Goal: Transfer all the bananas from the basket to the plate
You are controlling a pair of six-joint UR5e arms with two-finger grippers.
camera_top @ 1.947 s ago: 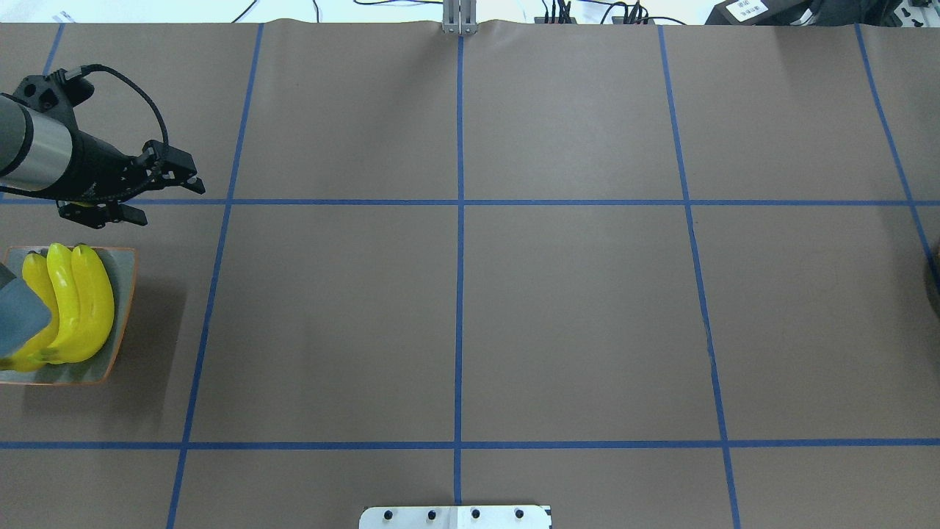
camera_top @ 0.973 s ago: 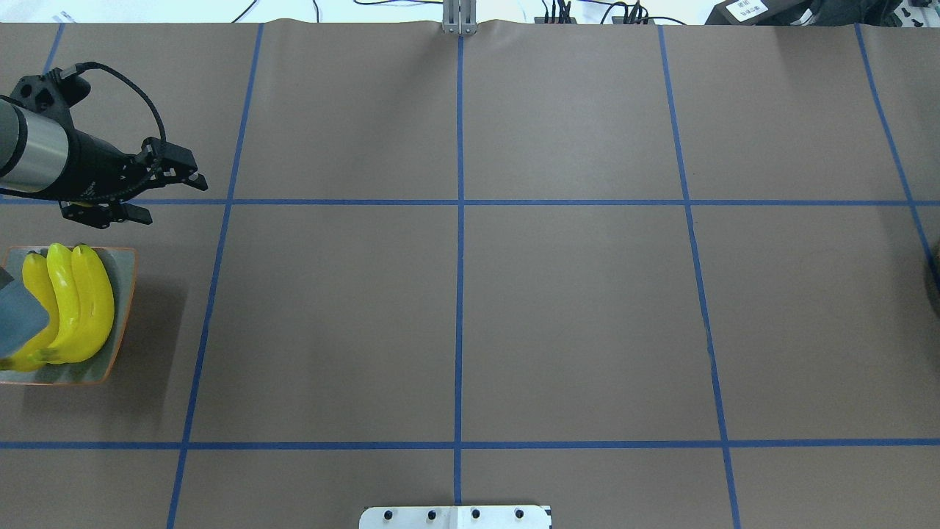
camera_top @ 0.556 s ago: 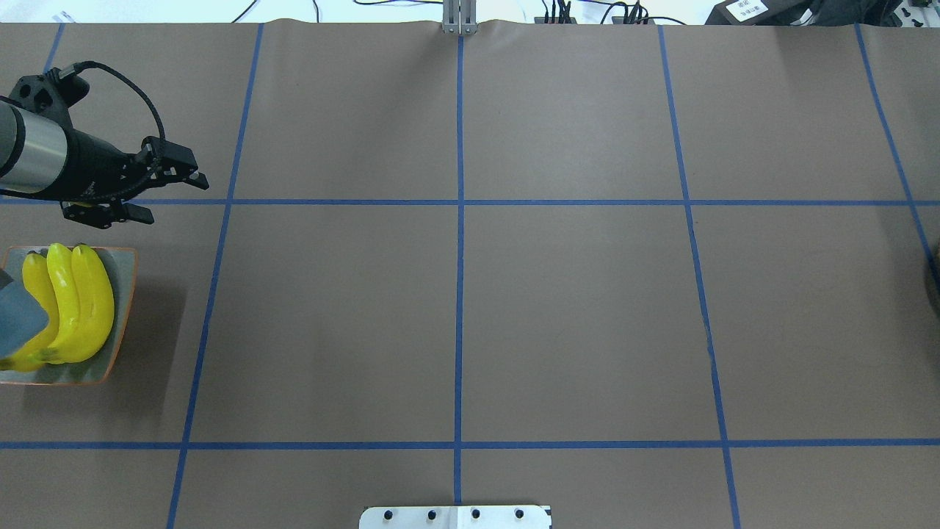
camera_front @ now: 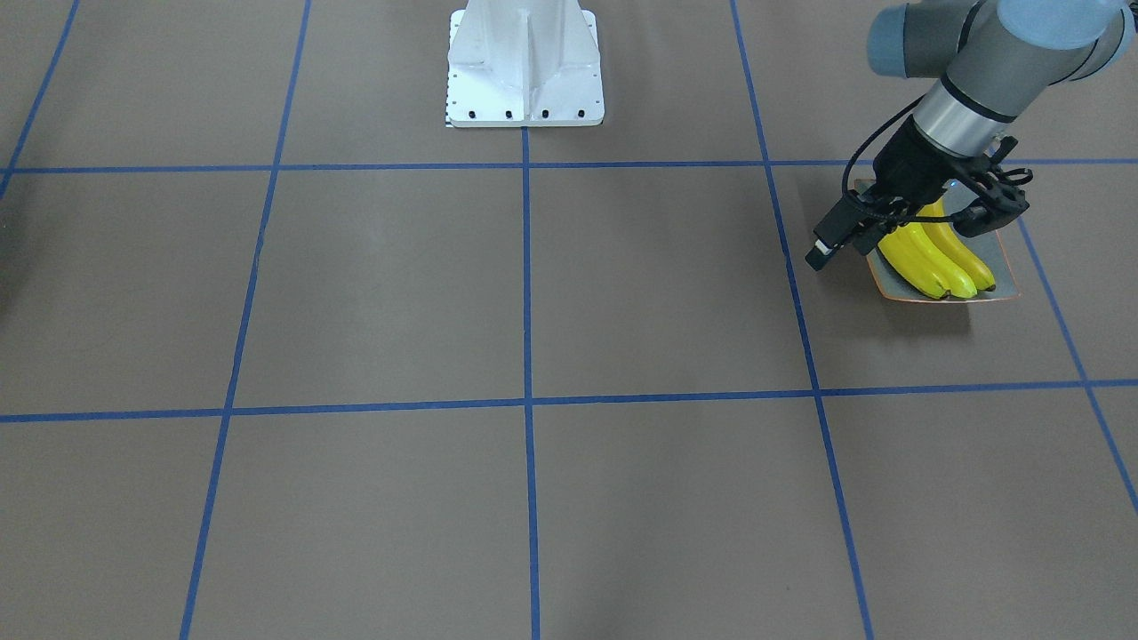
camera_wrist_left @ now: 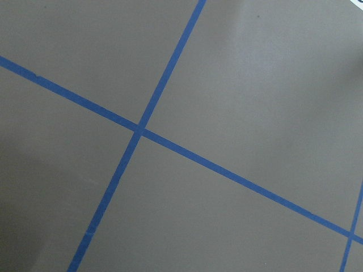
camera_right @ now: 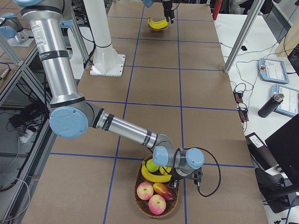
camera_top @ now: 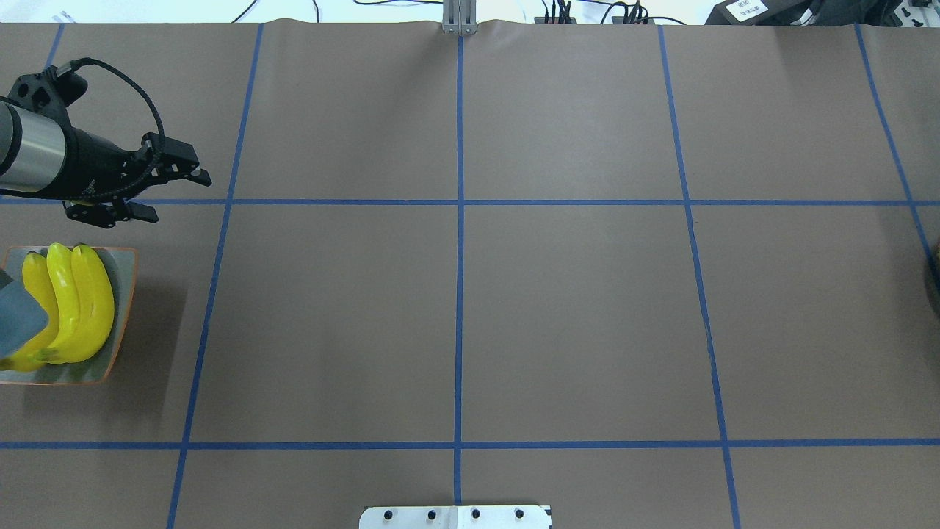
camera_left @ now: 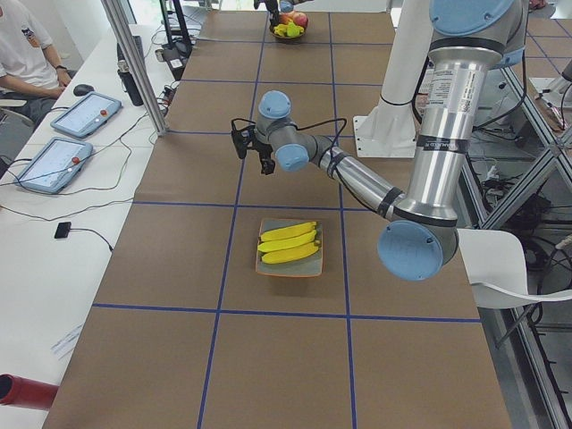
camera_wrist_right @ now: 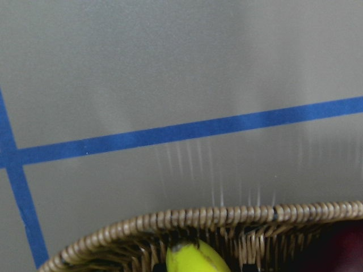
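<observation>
Three yellow bananas [camera_top: 73, 305] lie side by side on the grey-green plate [camera_top: 123, 290] with an orange rim, at the table's left edge. They also show in the front-facing view as bananas [camera_front: 938, 258] on the plate [camera_front: 1003, 274]. My left gripper [camera_top: 181, 198] hovers open and holds nothing, just beyond the plate's far side. The wicker basket [camera_right: 140, 203] holds another banana [camera_right: 156, 177]. My right gripper [camera_right: 176, 175] reaches into the basket, and it is half open. The right wrist view shows the basket rim [camera_wrist_right: 227, 218] and a banana tip [camera_wrist_right: 195, 258].
Red apples [camera_right: 151, 197] and a mango [camera_right: 164, 190] share the basket at the table's right end. The robot's white base [camera_front: 524, 67] stands at the table's near middle. A person sits at a side desk [camera_left: 27, 54] with tablets.
My left gripper has drifted slightly farther from the plate, toward the table's far side. The bananas and plate have not moved.
</observation>
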